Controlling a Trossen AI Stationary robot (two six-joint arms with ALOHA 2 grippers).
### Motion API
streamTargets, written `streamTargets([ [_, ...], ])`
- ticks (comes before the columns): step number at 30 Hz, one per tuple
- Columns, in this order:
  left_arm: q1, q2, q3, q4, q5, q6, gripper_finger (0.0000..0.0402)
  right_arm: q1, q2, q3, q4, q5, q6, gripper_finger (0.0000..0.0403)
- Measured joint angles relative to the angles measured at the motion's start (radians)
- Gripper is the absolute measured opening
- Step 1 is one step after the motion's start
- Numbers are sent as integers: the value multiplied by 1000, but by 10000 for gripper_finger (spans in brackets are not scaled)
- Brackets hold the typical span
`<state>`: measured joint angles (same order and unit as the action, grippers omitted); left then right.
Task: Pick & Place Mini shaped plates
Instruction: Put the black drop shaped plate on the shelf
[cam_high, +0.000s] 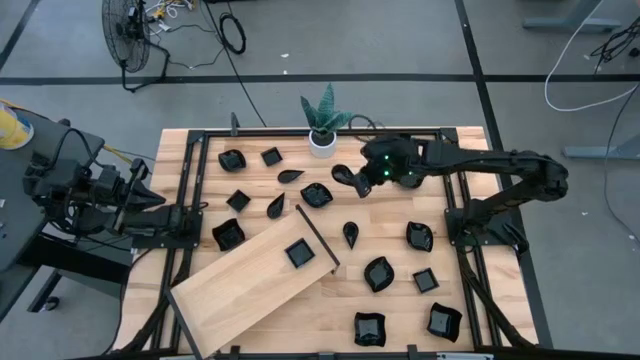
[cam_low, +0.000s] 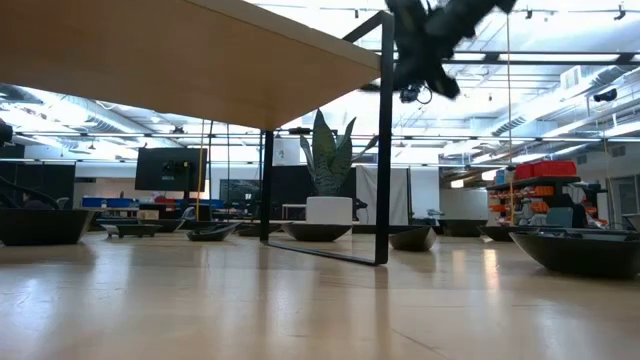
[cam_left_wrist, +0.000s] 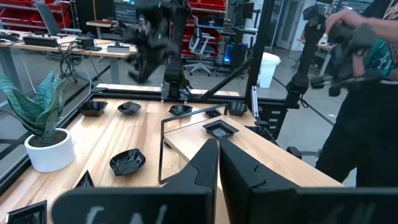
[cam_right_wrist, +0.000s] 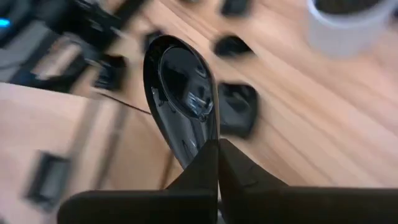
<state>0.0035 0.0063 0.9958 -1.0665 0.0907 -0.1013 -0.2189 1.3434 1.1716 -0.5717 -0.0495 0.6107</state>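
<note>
One glossy black teardrop dish (cam_right_wrist: 180, 87), upper centre, pinched by its rim in the right gripper (cam_right_wrist: 217, 144) fingers; thin hold, may slip. Left gripper (cam_left_wrist: 219, 144) fingers pressed together.

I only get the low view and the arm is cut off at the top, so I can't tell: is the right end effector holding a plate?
Observer: Yes. The right end effector is shut on the rim of a teardrop plate, held up off the table.
Operator: Anything on the board?
Observer: One square plate sits on the wooden board.
Operator: And the left arm?
Observer: It waits at the table's left edge, with the left end effector shut and empty.
</note>
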Motion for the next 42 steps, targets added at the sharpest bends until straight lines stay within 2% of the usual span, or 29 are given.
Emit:
streamTargets([
  [8, 0, 0, 0, 0, 0, 0, 18, 73, 55, 260, -30, -11, 18, 0],
  [15, 0, 0, 0, 0, 0, 0, 18, 185, 144, 386, 49, -11, 129, 0],
  [25, 0, 0, 0, 0, 0, 0, 18, 354, 245, 389, 295, -12, 459, 0],
  [34, 0, 0, 0, 0, 0, 0, 18, 480, 326, 390, 400, -16, 689, 0],
  [42, 0, 0, 0, 0, 0, 0, 18, 530, 397, 390, 453, -19, 852, 0],
])
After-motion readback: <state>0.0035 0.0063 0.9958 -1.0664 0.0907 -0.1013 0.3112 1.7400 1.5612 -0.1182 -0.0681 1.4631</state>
